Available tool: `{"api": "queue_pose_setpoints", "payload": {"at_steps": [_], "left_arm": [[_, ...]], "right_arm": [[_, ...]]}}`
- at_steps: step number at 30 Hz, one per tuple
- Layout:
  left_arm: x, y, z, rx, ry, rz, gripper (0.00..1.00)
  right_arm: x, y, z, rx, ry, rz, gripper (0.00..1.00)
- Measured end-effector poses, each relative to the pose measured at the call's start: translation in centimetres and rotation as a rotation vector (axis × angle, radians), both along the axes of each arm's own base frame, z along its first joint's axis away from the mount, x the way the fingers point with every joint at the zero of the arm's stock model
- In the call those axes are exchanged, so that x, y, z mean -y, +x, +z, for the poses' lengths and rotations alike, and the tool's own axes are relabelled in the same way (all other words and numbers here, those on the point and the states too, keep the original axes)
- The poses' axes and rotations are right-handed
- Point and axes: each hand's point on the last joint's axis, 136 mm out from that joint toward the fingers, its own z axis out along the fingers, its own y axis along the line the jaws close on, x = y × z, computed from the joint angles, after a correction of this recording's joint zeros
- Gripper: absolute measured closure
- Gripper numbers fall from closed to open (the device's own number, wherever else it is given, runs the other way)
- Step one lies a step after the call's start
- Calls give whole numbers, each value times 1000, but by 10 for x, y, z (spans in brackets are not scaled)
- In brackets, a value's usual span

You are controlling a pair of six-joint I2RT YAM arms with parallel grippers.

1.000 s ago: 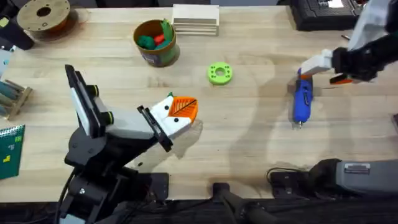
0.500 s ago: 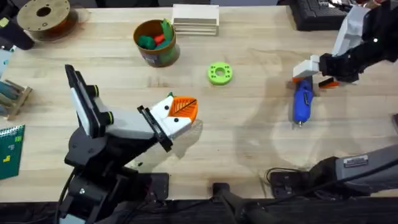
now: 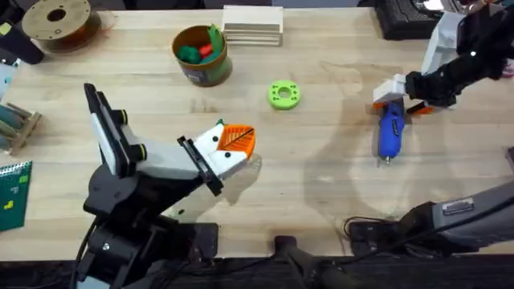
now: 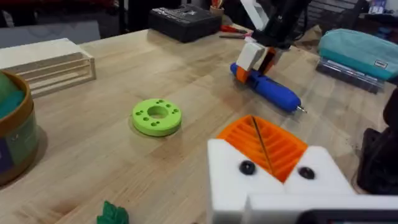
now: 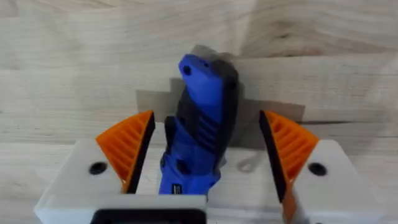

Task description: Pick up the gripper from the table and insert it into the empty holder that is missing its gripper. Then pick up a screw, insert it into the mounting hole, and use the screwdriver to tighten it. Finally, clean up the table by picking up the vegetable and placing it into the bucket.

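Hovering my right gripper (image 5: 205, 152) over the screwdriver's (image 3: 390, 131) rear end, I had its fingers spread, astride the blue body on the table (image 3: 321, 168). My left gripper (image 3: 233, 148) stayed closed, empty.

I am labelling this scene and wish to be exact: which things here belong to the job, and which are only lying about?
Job: screwdriver, bucket, vegetable, right gripper open astride the screwdriver.

Lying about: green disc, wooden spool, stack of wooden slats.
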Motion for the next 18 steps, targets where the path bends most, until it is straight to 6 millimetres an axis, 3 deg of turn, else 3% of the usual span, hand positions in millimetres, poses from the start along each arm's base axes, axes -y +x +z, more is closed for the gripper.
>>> {"api": "queue_pose_setpoints", "payload": {"at_steps": [4, 7, 8, 12, 13, 18], "left_arm": [[0, 0, 0, 0, 0, 0, 993], [0, 0, 0, 0, 0, 0, 993], [0, 0, 0, 0, 0, 0, 993], [0, 0, 0, 0, 0, 0, 993], [0, 0, 0, 0, 0, 1, 993], [0, 0, 0, 0, 0, 0, 993]], "right_arm": [[-2, 0, 0, -2, -6, 9, 18], [-5, 1, -1, -3, -4, 20, 148], [-8, 2, -3, -4, 4, 25, 458], [-8, 3, -4, -5, 5, 26, 890], [-9, 3, -4, -6, 6, 24, 956], [-11, 0, -4, -17, 21, 23, 967]]}}
